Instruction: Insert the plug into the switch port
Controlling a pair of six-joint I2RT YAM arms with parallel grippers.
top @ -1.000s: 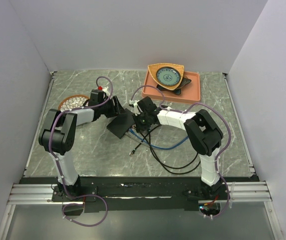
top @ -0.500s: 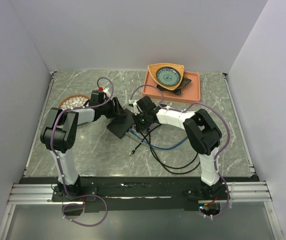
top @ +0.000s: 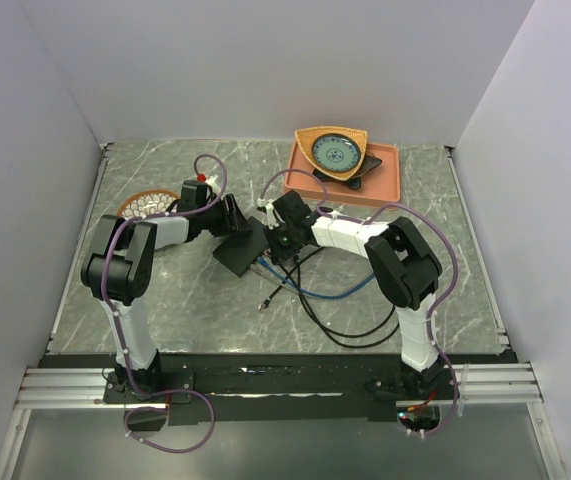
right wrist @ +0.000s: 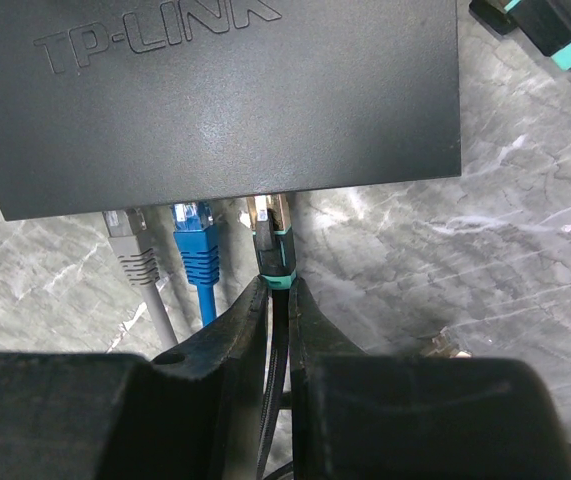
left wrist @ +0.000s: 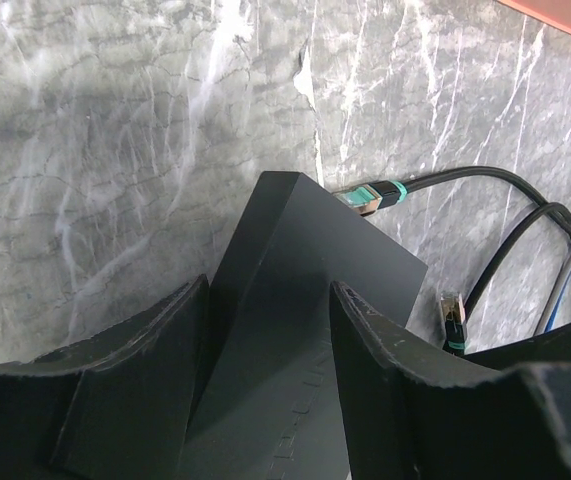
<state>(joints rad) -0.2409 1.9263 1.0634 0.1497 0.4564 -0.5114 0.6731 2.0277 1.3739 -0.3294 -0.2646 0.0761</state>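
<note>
Plug [right wrist: 271,245] tip at port [right wrist: 266,200], axis square to switch [right wrist: 225,100]

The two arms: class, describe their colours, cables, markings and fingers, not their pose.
The left arm and right arm match: white links between bulky black joints. A purple cable loops loosely along each. The left wrist carries a small red mark. The fingers are matte black and taper towards their tips.
</note>
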